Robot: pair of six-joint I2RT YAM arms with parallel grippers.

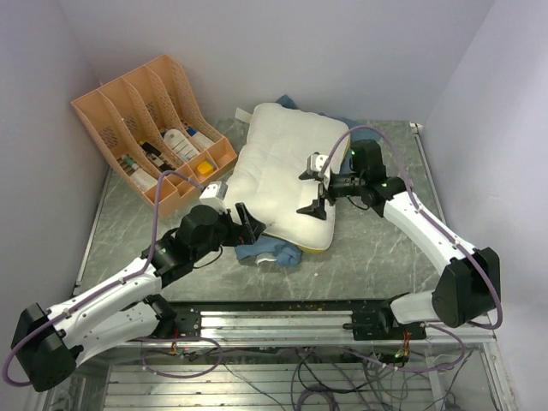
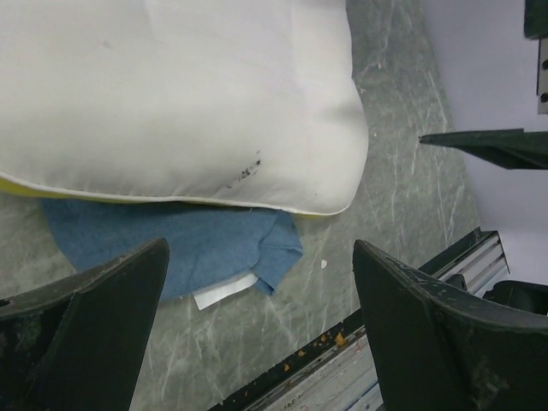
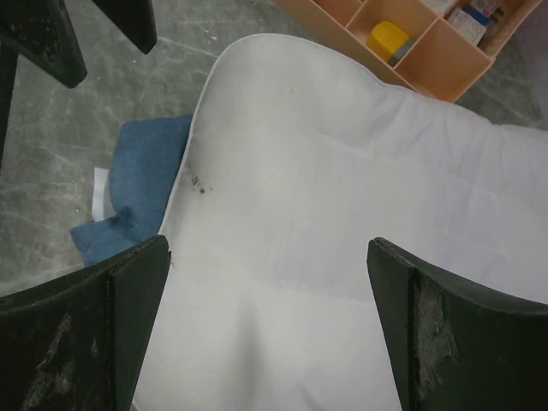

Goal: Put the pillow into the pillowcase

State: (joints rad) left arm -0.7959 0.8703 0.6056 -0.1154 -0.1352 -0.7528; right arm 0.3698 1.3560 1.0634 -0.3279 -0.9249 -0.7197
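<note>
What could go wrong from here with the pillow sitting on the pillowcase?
1. The pillow pins most of the pillowcase; a near corner sticks out, so the open left fingers may pinch both layers shut or catch the pillow edge.
2. The right fingers hover open over the pillow; a push could shove it into the orange organizer.

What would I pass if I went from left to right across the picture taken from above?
orange rack → left gripper → pillow → right arm. The right gripper and the blue cloth overlap the pillow, so they are left out.
</note>
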